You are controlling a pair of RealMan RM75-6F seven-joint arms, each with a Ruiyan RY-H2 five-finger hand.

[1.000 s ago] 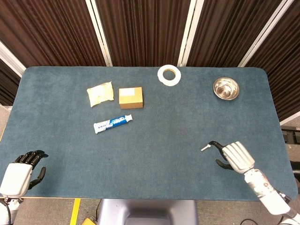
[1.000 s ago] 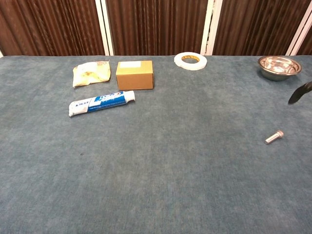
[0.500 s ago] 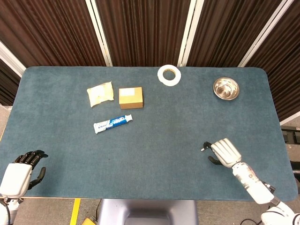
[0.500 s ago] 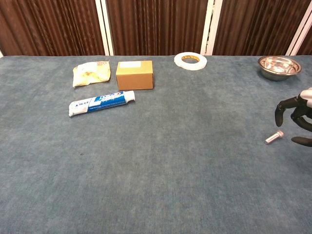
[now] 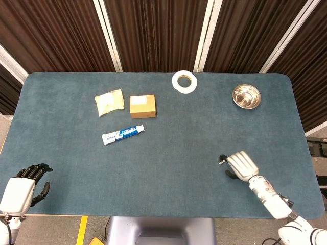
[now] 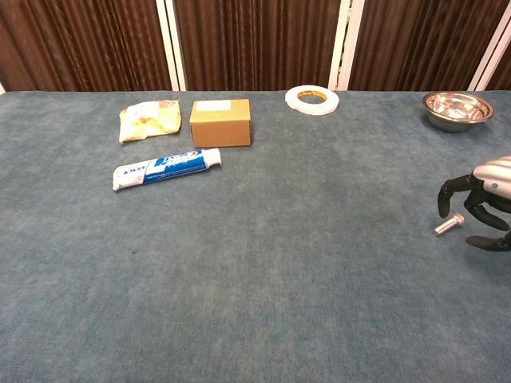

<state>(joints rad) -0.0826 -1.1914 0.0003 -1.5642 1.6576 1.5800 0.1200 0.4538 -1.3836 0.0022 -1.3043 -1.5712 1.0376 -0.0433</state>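
My right hand (image 5: 240, 166) hovers at the front right of the blue table (image 5: 168, 173), its dark fingers (image 6: 452, 191) curved downward and spread. A small silver bolt (image 6: 449, 224) lies on the cloth right under those fingertips; I cannot tell whether a fingertip touches it, and the hand does not grip it. In the head view the bolt (image 5: 222, 162) just peeks out at the fingertips. At the front left corner my left hand (image 5: 23, 186) hovers above the table with loosely bent fingers, holding nothing.
A toothpaste tube (image 5: 122, 135), a brown cardboard box (image 5: 142, 106) and a yellow packet (image 5: 109, 102) lie at the back left. A white tape roll (image 5: 184, 81) sits at the back middle and a steel bowl (image 5: 246, 96) at the back right.
My right hand has moved left and lowered from the table's right side until its fingertips stand over the bolt. The left hand and the other objects have not moved.
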